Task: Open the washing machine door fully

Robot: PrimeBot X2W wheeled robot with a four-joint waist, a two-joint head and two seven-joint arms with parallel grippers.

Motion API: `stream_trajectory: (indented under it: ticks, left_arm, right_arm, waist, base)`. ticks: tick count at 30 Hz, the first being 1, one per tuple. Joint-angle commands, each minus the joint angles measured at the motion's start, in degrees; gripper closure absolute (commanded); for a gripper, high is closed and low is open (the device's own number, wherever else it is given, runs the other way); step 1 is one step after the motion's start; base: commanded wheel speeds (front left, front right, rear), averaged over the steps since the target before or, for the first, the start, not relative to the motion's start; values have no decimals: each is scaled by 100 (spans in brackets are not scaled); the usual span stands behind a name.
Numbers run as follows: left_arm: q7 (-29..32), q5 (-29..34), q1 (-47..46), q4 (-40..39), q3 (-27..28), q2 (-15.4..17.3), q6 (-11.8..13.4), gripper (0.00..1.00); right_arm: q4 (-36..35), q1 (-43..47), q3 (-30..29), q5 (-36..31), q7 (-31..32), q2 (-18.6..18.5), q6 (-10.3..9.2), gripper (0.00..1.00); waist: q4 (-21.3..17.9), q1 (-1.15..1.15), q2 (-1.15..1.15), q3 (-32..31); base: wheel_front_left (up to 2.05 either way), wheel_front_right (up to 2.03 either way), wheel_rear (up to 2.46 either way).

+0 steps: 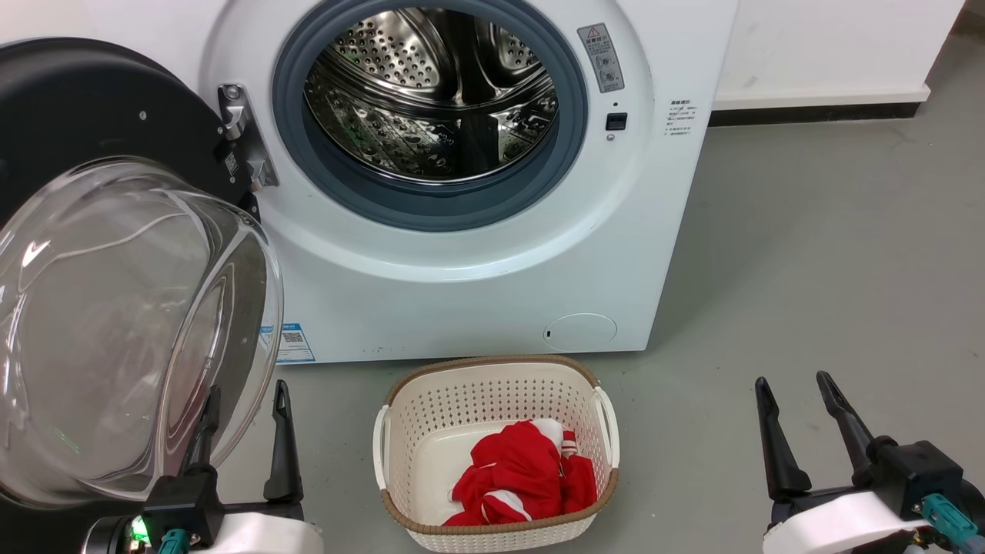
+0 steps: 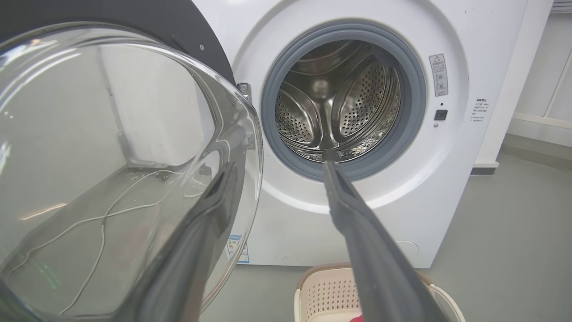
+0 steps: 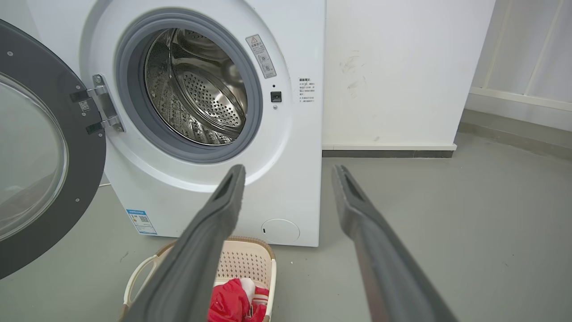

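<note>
The washing machine (image 1: 477, 261) (image 2: 402, 188) (image 3: 286, 188) is a white front-loader whose steel drum (image 1: 431, 92) is exposed inside a grey gasket. The washing machine door (image 1: 115, 308) (image 2: 111, 170) (image 3: 40, 152), black with a bulging clear glass bowl, stands swung out to the left on its hinge (image 1: 245, 138). My left gripper (image 1: 246, 392) (image 2: 279, 167) is open at the lower left, just below and right of the glass bowl's rim, holding nothing. One finger shows through the glass. My right gripper (image 1: 793, 385) (image 3: 290, 170) is open at the lower right, well away from the door.
A cream perforated laundry basket (image 1: 492, 385) (image 3: 250, 259) with red and white cloth (image 1: 523, 477) stands on the grey floor just before the machine. A white wall with a dark skirting (image 1: 816, 115) runs to the right. Open floor (image 1: 808, 254) lies right of the machine.
</note>
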Motion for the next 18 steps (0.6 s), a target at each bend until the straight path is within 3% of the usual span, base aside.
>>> stream_trajectory:
  ticks: [1, 10, 11, 18]
  left_arm:
    - [-14, 31, -59, 2, 21, -10, -13, 0]
    - [-14, 44, -87, -7, 33, -49, -86, 0]
    - [1, 14, -5, 18, 31, -31, -87, 100]
    - [256, -702, -153, 250, 150, -49, -161, 100]
  right_arm:
    - [9, -54, -3, 29, -32, 14, -4, 0]
    - [10, -47, 11, 96, -34, 15, -4, 0]
    - [15, 8, 4, 60, -17, 0, 0, 100]
    - [104, -24, 10, 829, 75, -27, 0, 100]
  waist:
    - [5, 0, 0, 3]
    - [17, 0, 0, 4]
    - [17, 0, 0, 3]
    - [32, 0, 0, 11]
  base:
    - [0, 0, 0]
    - [0, 0, 0]
    - [0, 0, 0]
    - [0, 0, 0]
